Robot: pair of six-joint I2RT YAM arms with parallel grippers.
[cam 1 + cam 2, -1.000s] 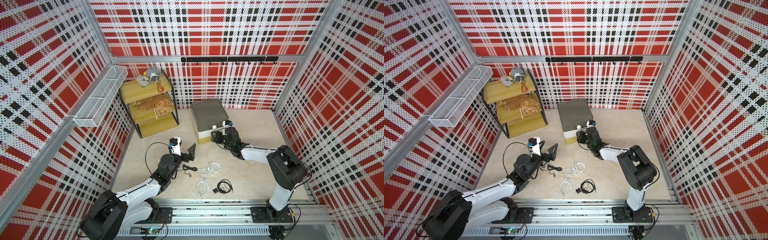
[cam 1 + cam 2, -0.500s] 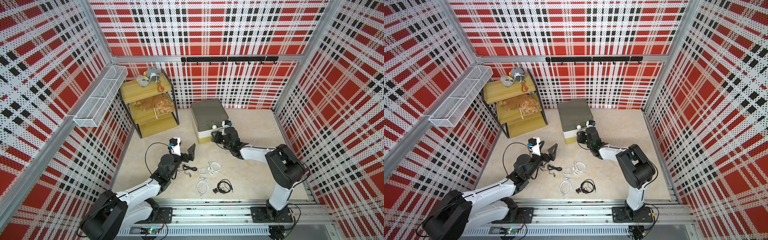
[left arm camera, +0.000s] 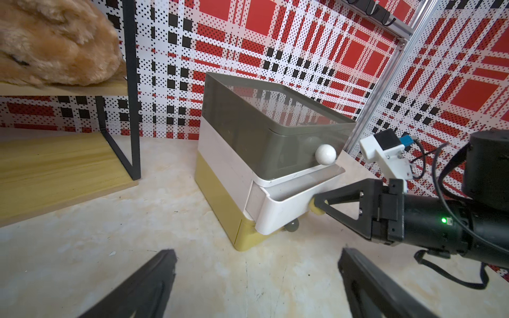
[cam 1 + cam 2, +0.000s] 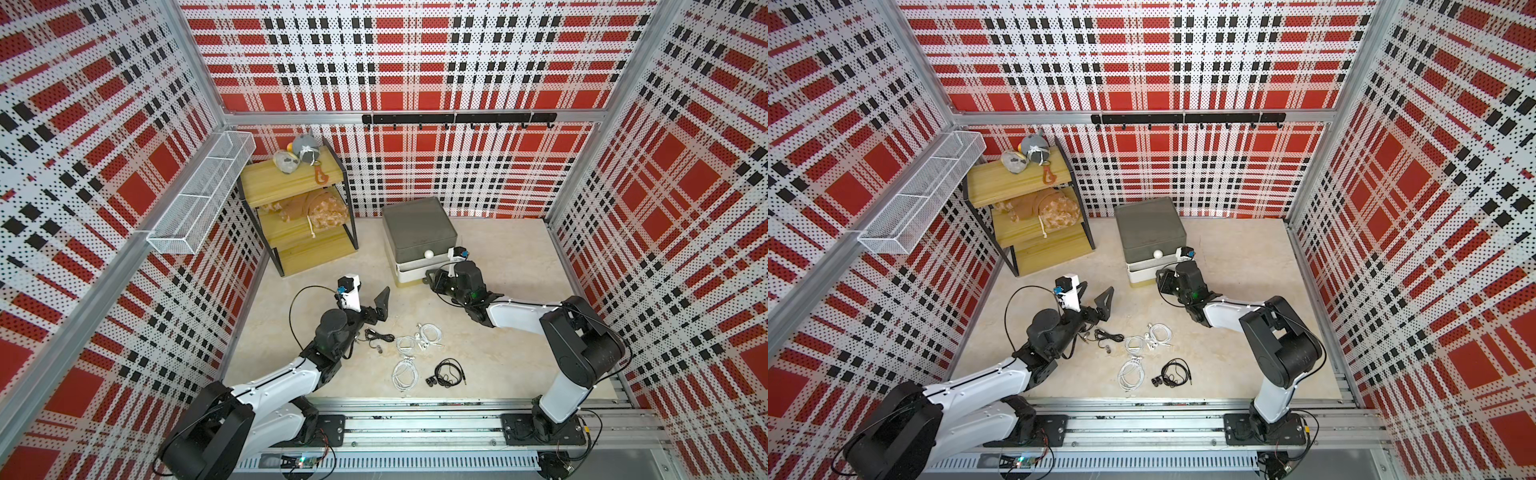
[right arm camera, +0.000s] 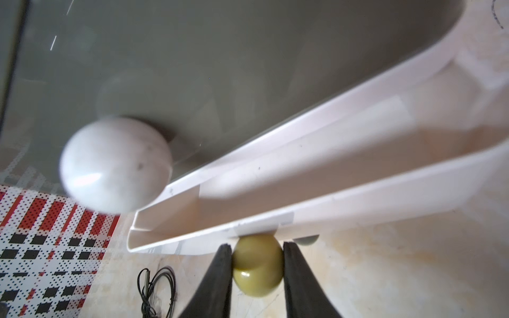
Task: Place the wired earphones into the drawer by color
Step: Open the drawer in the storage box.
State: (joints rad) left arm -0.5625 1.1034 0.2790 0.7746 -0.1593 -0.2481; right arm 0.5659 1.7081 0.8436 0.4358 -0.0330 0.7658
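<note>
The drawer (image 4: 417, 241) (image 4: 1149, 232) (image 3: 248, 154) stands at the back of the floor, its white tier (image 5: 330, 176) pulled out a little and showing a bare inside. My right gripper (image 4: 432, 282) (image 4: 1160, 279) (image 5: 256, 247) is shut on that tier's yellow knob (image 5: 257, 272). Several wired earphones lie loose in front: white bundles (image 4: 428, 334) (image 4: 405, 374) and black ones (image 4: 449, 372) (image 4: 376, 336) (image 5: 154, 286). My left gripper (image 4: 370, 296) (image 4: 1094, 293) (image 3: 256, 256) hovers open and empty left of them, facing the drawer.
A yellow wooden shelf rack (image 4: 299, 216) with plush toys stands at the back left. A white wire basket (image 4: 203, 195) hangs on the left wall and a black hook rail (image 4: 457, 118) on the back wall. The arms' metal base rail (image 4: 415, 419) runs along the front.
My right gripper's jaws have closed in on the yellow knob at the drawer front. The left arm and the earphones have not moved.
</note>
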